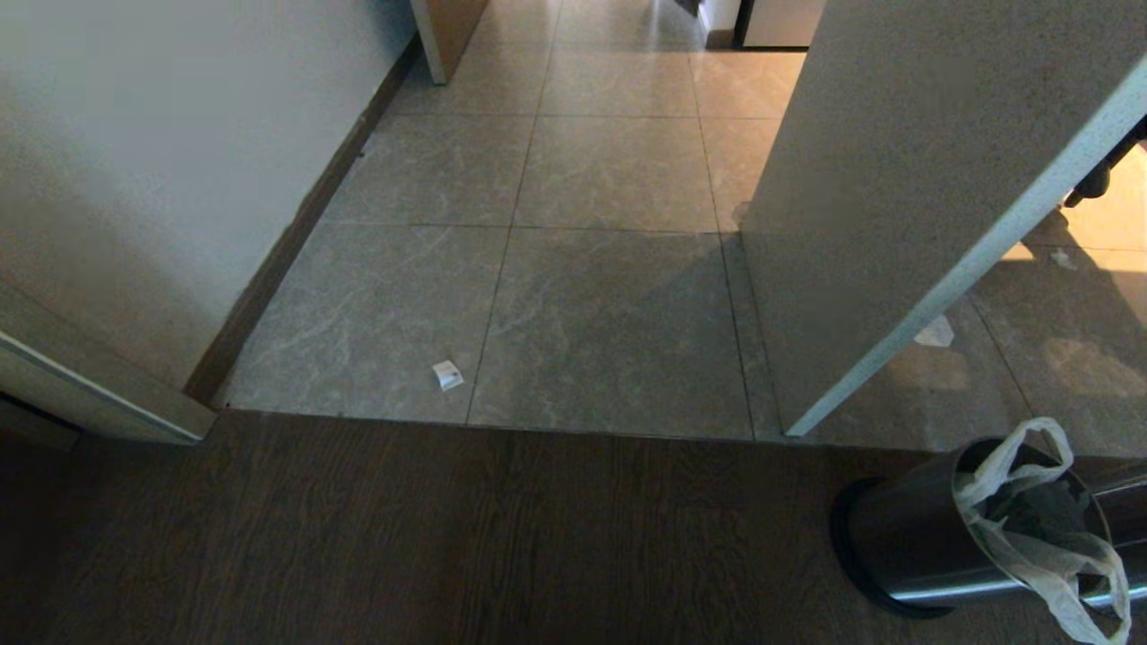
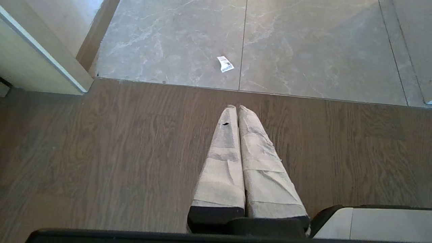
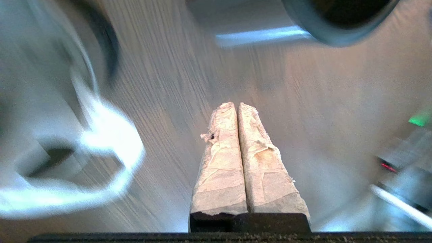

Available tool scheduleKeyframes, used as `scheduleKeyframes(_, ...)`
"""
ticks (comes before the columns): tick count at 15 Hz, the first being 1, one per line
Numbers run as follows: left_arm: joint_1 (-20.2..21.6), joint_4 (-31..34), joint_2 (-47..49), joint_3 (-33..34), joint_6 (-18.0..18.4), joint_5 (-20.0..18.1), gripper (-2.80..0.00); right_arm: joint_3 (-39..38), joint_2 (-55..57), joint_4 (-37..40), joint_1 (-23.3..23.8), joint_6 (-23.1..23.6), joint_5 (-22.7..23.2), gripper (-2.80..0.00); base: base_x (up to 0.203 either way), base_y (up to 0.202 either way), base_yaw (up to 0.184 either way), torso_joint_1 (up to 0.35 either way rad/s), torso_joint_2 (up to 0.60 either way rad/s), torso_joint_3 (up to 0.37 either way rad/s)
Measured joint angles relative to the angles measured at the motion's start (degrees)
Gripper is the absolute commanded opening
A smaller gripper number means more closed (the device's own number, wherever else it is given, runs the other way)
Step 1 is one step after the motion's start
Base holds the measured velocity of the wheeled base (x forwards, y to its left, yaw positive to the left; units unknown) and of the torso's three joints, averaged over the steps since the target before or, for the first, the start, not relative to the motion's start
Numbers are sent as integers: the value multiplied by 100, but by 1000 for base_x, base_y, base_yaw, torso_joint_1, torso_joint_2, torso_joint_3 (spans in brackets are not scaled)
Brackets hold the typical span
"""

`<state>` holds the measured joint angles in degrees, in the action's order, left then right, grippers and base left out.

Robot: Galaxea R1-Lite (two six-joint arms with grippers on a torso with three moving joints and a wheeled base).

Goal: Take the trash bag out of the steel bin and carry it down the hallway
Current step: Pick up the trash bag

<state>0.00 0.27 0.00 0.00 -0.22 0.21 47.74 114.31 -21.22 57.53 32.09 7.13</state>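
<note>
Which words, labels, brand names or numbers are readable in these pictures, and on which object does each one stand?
No text can be read in any view.
Paper scrap on the tiled floor: dark print on it, too small to read.
Steel bin: no label visible.
Trash bag: plain, no print visible.
</note>
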Motion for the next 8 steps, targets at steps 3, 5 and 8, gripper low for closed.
scheduleKeyframes(3, 0, 0, 0, 0, -2, 0, -280, -390, 2, 0, -168, 673, -68, 0, 0, 0, 0, 0, 0, 0)
scheduleKeyframes(5, 0, -1, 0, 0, 0, 1, -280, -720, 21, -96, -201, 1074, -60, 0, 0, 0, 0, 0, 0, 0)
scheduleKeyframes(8, 0, -2, 0, 0, -2, -2, -280, -957, 152, -154, -213, 1106, -60, 0, 0, 0, 0, 0, 0, 0)
